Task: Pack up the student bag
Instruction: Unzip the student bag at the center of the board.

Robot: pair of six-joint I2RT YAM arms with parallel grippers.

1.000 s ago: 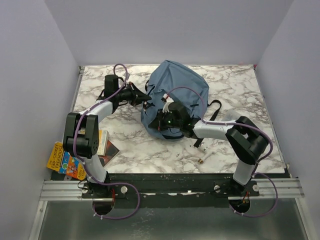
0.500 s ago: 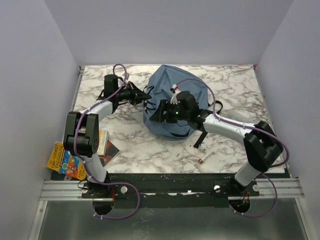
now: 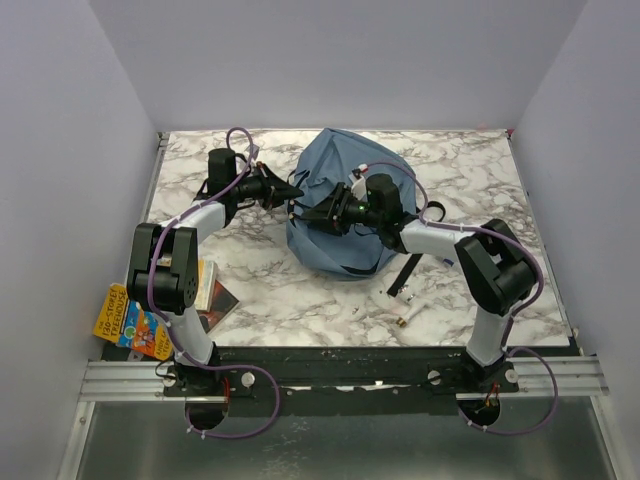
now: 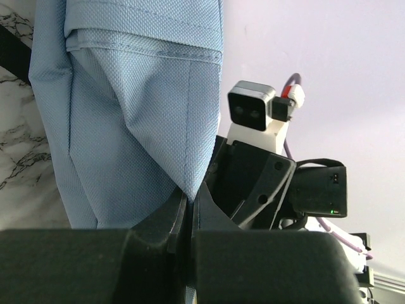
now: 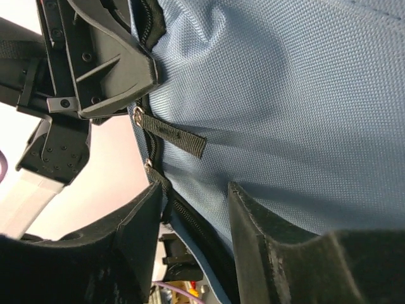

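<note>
Sitting toward 12 o'clock on the marble table, the blue bag lies rounded side up, with a black strap trailing from it toward 5 o'clock. The left gripper reaches in from 9 o'clock with its fingers pressed together on a fold of the bag's fabric, a pinch seen plainly in the left wrist view. The right gripper lies across the top of the bag and points at the left one; its fingers are spread, with the blue cloth and the zip showing between them, and a black pull tab lies just past the tips. The two grippers are very near each other at the bag's 9 o'clock edge, each crowding the other's view. At 8 o'clock a bright picture book overhangs the table's corner, and another book lies partly under the left arm. At 5 o'clock lie a few small pen-like things, too small to make out.
</note>
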